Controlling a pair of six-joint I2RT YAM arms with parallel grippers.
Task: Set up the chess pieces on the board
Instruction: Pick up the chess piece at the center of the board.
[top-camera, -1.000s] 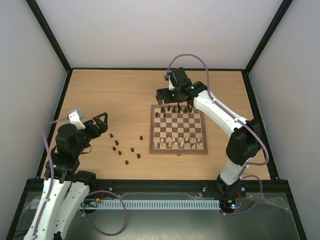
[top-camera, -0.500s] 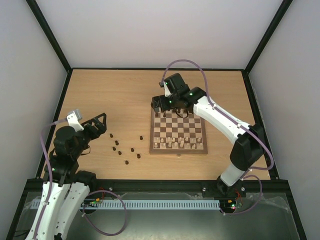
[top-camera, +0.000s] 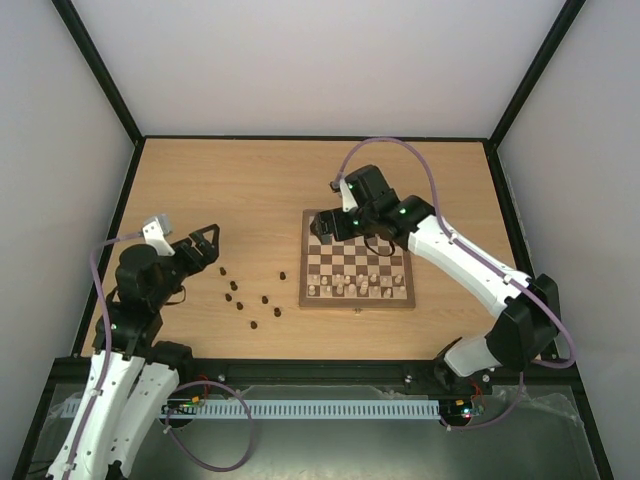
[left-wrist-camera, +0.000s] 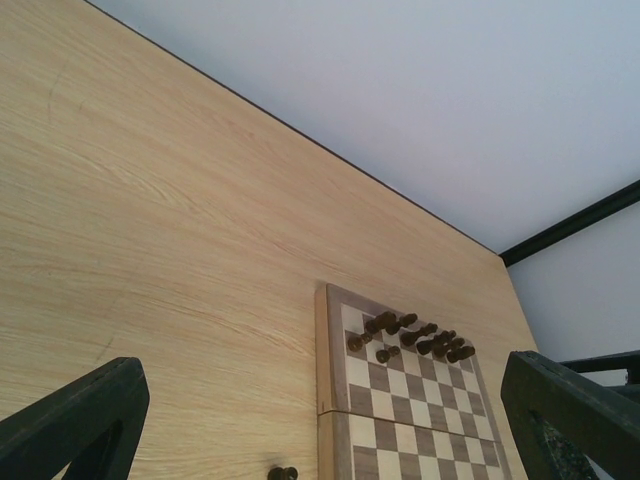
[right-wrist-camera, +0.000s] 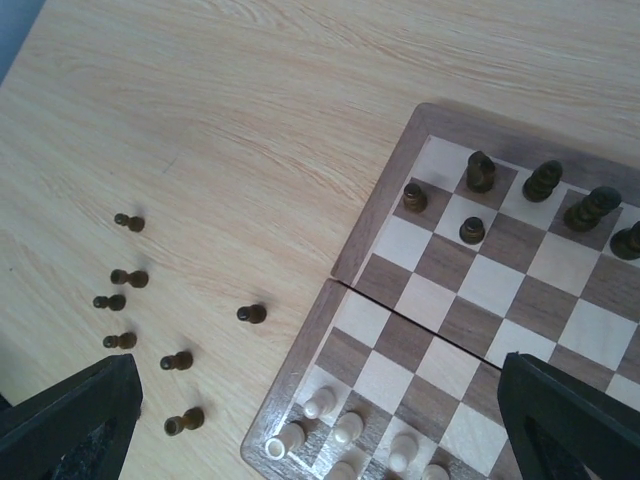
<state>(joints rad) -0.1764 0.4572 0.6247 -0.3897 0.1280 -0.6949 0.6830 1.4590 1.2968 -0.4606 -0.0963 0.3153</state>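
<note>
The board (top-camera: 330, 304) lies right of the table's centre. A row of dark chess pieces (top-camera: 350, 217) stands along its far edge, with two more just in front. Several dark chess pieces (top-camera: 240, 306) lie loose on the table left of the board; the right wrist view shows them too (right-wrist-camera: 130, 277). My right gripper (top-camera: 328, 230) hovers over the board's far left corner, open and empty (right-wrist-camera: 320, 440). My left gripper (top-camera: 207, 250) is open and empty, just left of the loose pieces. The left wrist view shows the board (left-wrist-camera: 325, 350) ahead and one loose piece (left-wrist-camera: 281, 473).
Cream pieces (top-camera: 355, 288) stand along the board's near edge, also seen in the right wrist view (right-wrist-camera: 318, 403). Black frame posts and white walls bound the table. Bare wood (top-camera: 230, 190) lies behind the loose pieces.
My right gripper has moved a little nearer, over the far left corner of the board. The left arm has barely shifted.
</note>
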